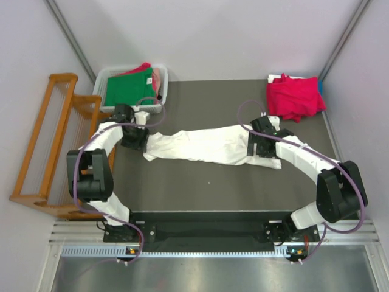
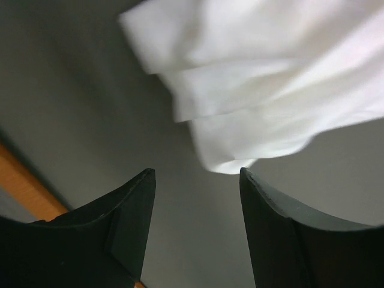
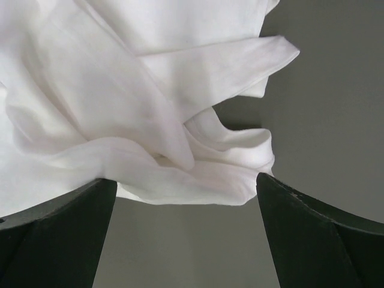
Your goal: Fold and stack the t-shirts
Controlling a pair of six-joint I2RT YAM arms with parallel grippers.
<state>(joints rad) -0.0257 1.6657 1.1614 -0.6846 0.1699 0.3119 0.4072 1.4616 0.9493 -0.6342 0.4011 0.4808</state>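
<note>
A white t-shirt (image 1: 200, 146) lies stretched and crumpled across the middle of the dark table. My left gripper (image 1: 135, 141) is at its left end, open and empty; in the left wrist view (image 2: 197, 174) the shirt's edge (image 2: 240, 90) lies just beyond the fingertips. My right gripper (image 1: 258, 147) is at the shirt's right end, open and empty; in the right wrist view (image 3: 186, 180) the bunched white cloth (image 3: 150, 120) lies just past the fingertips. A red shirt pile (image 1: 295, 97) lies at the back right. Green and red shirts (image 1: 129, 86) fill a bin.
A clear plastic bin (image 1: 159, 82) stands at the back left. A wooden rack (image 1: 45, 143) stands left of the table. The table's dark surface (image 1: 206, 185) shows in front of the shirt. Grey walls close the sides and back.
</note>
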